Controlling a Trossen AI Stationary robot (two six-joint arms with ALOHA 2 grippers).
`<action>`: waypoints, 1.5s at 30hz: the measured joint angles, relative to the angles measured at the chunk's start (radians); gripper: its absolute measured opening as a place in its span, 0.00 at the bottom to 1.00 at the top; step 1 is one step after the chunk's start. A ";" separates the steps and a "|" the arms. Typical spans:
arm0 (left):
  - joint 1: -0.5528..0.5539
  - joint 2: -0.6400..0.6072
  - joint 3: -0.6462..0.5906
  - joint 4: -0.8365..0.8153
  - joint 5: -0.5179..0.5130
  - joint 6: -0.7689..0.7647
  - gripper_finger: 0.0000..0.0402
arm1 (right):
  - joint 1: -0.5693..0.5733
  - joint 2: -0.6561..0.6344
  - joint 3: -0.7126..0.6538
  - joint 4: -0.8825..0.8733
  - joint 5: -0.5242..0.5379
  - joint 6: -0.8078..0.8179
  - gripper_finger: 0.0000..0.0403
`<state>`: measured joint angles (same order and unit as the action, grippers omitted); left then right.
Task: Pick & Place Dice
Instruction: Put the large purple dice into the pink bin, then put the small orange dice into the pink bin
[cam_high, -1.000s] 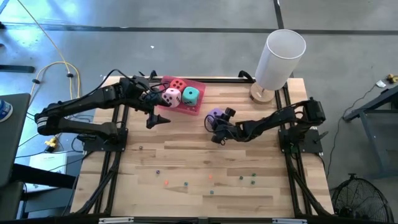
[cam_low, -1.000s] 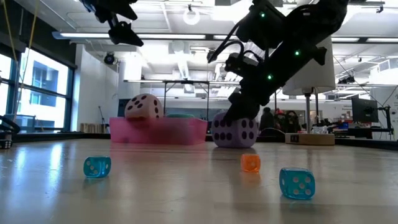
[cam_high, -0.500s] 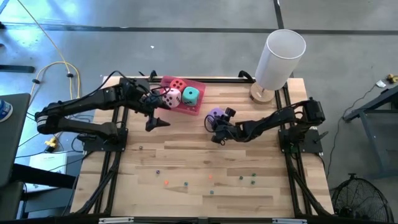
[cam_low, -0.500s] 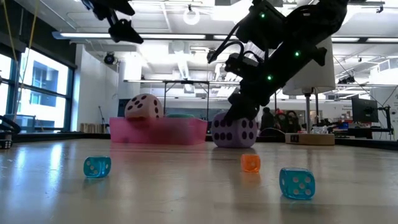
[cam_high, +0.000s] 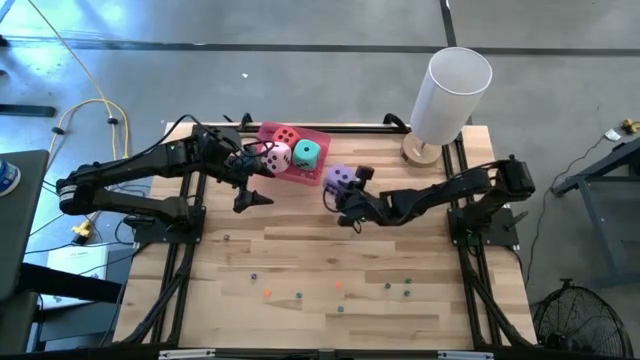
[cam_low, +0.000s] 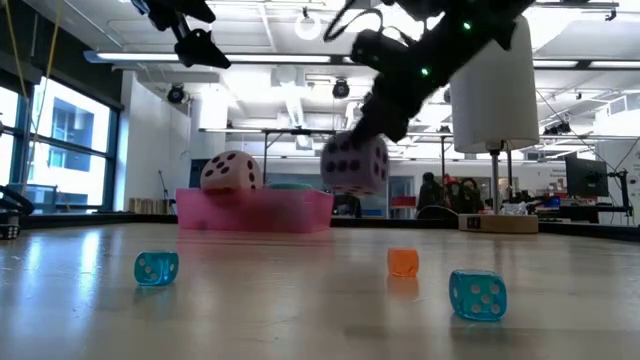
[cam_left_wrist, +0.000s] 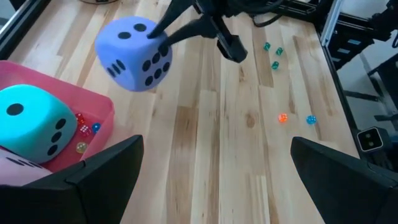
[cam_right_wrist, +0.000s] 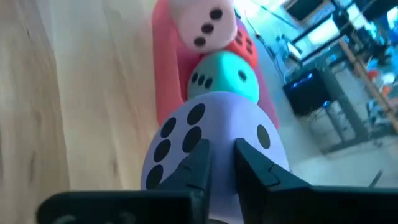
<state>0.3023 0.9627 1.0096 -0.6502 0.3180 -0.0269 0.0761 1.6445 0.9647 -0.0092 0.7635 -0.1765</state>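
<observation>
The purple die hangs in the air beside the near right end of the pink tray, held by my right gripper; the low view shows this die clear of the table. The tray holds the red die, the pink die and the teal die, plus a few tiny dice. My left gripper hovers open to the left of the tray, high above the table. My right gripper pinches the purple die between its two fingers at one edge of the soft cube. The fingers slant down at it from the table's right. The die hangs below them, tilted and lifted clear of the table.
A tall white cylinder stands on a wooden base at the far right corner. Tiny dice lie scattered over the near half of the table; in the low view two blue ones and an orange one show close by.
My right gripper has risen and moved toward the tray, at the table's left and far side. The purple die, which stood on the table, is now lifted clear and hangs tilted, closer to the tray's end.
</observation>
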 joint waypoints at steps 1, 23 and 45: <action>0.000 0.000 0.000 0.000 0.000 0.000 0.99 | 0.000 0.000 0.018 0.000 -0.001 -0.028 0.07; 0.005 -0.239 0.000 0.022 -0.035 -0.026 0.99 | -0.214 0.190 0.324 0.209 -0.187 -0.270 0.00; 0.005 -0.241 0.001 -0.083 -0.034 -0.026 0.99 | 0.097 0.035 0.336 0.036 0.101 -0.139 0.09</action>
<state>0.3073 0.7216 1.0103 -0.7330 0.2836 -0.0525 0.1726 1.6797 1.3010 0.0265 0.8649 -0.3153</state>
